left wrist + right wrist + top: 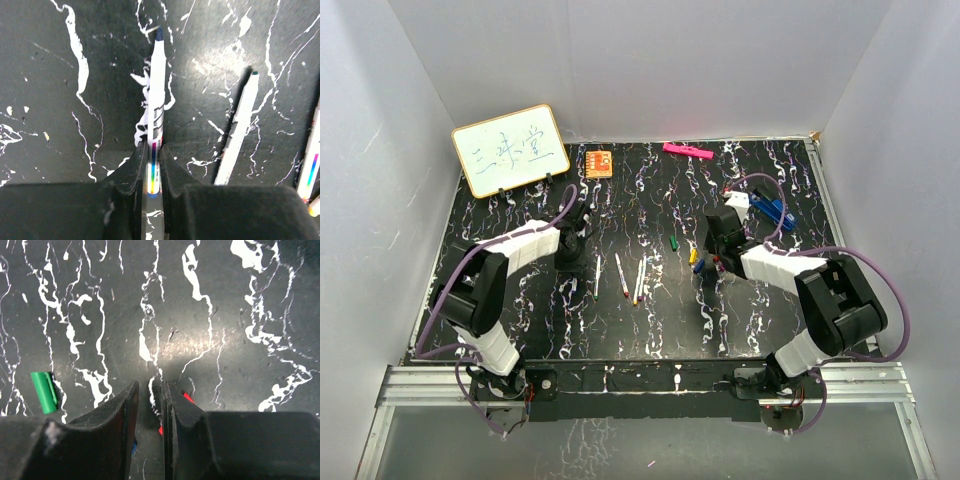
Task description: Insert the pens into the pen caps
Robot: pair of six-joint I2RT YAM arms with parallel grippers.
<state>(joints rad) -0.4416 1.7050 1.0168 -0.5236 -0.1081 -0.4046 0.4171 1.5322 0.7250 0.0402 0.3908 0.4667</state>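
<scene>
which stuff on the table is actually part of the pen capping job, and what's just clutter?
Job:
- pen gripped by the left gripper
- loose pens
- green cap
- yellow cap

Lying about:
- whiteboard
- orange square
- pink bar
- blue stapler

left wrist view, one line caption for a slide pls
Left fingers clamped on a white pen with a dark blue tip, a second pen lying on the marbled black table
</scene>
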